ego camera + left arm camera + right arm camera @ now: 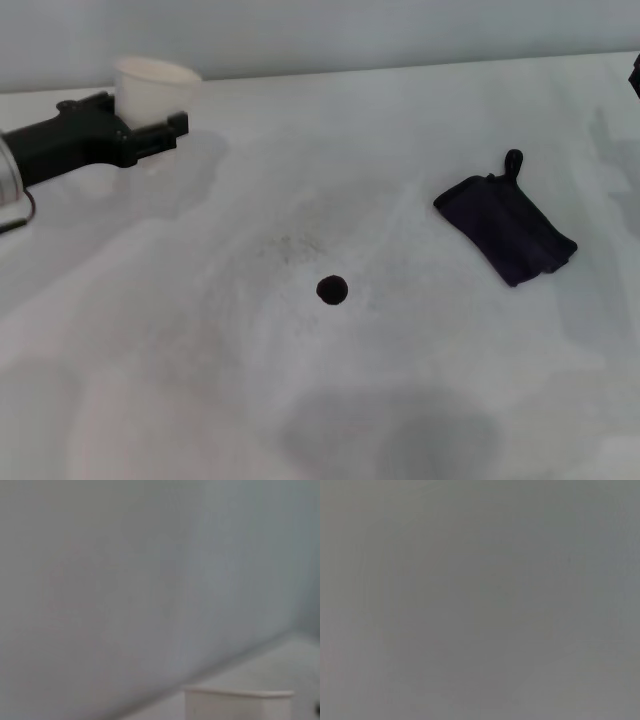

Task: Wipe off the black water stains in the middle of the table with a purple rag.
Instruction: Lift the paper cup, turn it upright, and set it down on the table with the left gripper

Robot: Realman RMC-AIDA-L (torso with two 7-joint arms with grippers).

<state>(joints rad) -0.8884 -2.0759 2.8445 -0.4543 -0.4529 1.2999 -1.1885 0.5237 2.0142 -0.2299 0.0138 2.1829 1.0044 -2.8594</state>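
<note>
Your purple rag [507, 230] lies untouched at three o'clock of the black blot [332, 290], mid-tabletop [180, 330]; left hand [150, 135] pinches the paper cup [153, 88] at ten o'clock, right hand barely visible, can't tell its grip

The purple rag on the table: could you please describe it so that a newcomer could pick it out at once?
On the white table, look to the robot's right of the small round black blot near the middle. The purple rag lies flat there, apart from the blot. It is a dark, folded rectangular cloth with a small loop at its far corner, unlike the white paper cup at the far left.
</note>
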